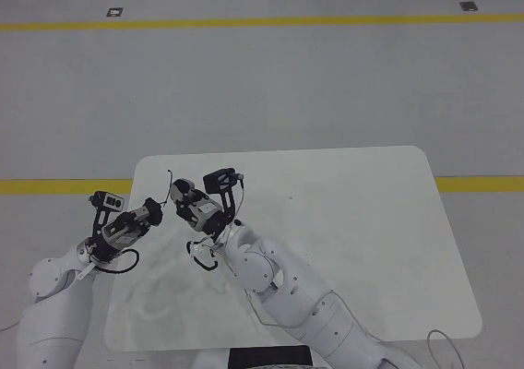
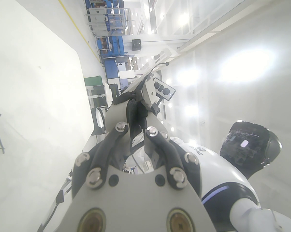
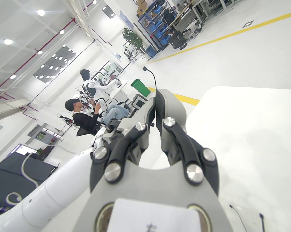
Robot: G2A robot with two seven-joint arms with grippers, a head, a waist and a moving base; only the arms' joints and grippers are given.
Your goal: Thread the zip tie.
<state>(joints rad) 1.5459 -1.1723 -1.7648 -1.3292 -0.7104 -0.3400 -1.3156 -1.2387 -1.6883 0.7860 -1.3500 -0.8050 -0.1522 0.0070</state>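
- Above the bench's (image 1: 354, 240) left edge, the right gripper's (image 3: 156, 97) fingers clench the zip tie (image 3: 156, 83), head end free.
- Left gripper (image 1: 154, 212) fingers look clenched; contents unclear.
- Advise squaring tail to head slot before feeding.

Smooth matt table (image 1: 363, 231), black plastic zip tie (image 3: 155, 82), ribbed rubbery fingers (image 3: 161, 102)

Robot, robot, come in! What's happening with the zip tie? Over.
Right gripper shut on zip tie, head end sticking out. Left gripper shut, close beside. Spare ties lying on table, apart.
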